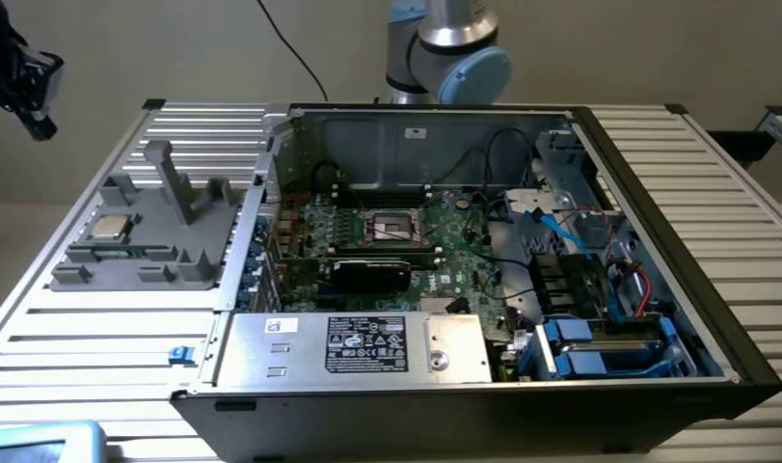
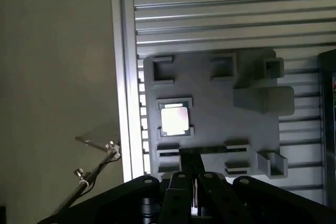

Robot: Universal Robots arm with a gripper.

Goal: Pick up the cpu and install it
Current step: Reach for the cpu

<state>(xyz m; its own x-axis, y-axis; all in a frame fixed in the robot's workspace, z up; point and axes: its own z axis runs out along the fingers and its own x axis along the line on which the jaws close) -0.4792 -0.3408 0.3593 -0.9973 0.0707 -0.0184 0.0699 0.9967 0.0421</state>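
Jaws shut tight, nothing between them (black gripper (image 2: 193,174) hangs over the grey plastic holder tray (image 2: 220,124)). Small square cpu with shiny silver top (image 2: 175,119) lies flat in a tray pocket, just beyond the jaw tips, untouched. Open black metal computer case (image 1: 417,145) stands beside the tray, farther from the jaws.

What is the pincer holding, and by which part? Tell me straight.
Nothing. The pincer is shut and empty, clear of the cpu, which lies in the grey holder.
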